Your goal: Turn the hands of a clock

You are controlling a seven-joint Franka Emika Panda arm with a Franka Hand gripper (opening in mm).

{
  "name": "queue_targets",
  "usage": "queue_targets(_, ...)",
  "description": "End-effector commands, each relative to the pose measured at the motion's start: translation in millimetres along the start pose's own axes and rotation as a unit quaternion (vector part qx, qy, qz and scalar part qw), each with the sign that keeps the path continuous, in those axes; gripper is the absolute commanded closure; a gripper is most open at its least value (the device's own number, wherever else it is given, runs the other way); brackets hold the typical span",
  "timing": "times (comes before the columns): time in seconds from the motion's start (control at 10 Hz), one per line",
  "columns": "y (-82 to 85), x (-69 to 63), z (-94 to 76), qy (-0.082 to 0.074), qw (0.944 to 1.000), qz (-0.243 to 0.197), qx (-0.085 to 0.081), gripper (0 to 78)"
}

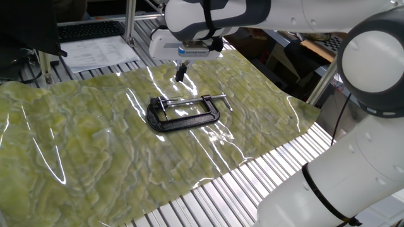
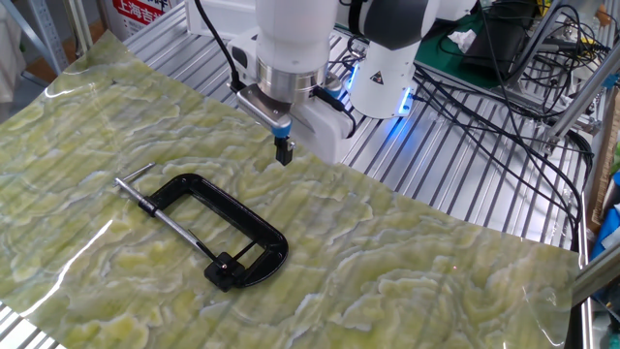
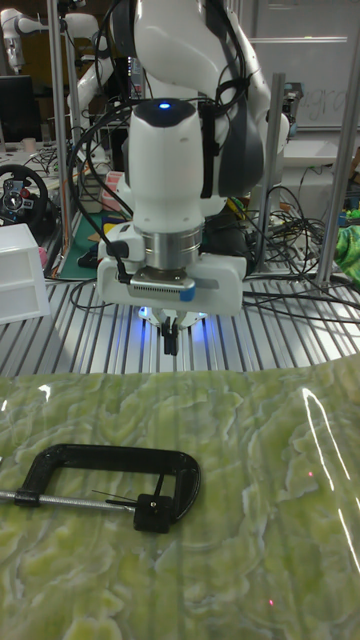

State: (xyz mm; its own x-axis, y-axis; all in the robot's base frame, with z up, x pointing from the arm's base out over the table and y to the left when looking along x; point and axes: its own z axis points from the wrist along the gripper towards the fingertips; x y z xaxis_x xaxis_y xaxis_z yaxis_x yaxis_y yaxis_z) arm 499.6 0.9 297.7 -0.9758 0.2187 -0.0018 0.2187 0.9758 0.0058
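the gripper [image 2: 283, 152] hangs pinched together and empty above the counter's [image 2: 436, 271] far edge, while the clock [image 3: 150, 508] hand, tiny in the clamp's [image 2: 228, 228] jaw, lies lower and nearer the tall camera, the clamp's screw [image 3: 70, 499] running crosswise there.

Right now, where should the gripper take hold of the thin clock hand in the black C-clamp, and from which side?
Probably its free tip, from above: the thin dark clock hand lies nearly flat, pointing from the small black block into the open middle of the black metal C-clamp, where there is room.
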Motion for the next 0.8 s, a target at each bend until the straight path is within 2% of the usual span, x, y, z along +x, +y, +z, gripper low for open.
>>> queue_targets(0.1,0.0,-0.5,-1.2,-0.003,1.0,0.001,-0.001,77.6)
queue_targets(0.6,0.6,-2.8,0.3,0.005,0.9999,0.01,0.003,77.6)
queue_targets(0.8,0.7,-3.6,4.1,0.004,0.9999,0.011,-0.004,77.6)
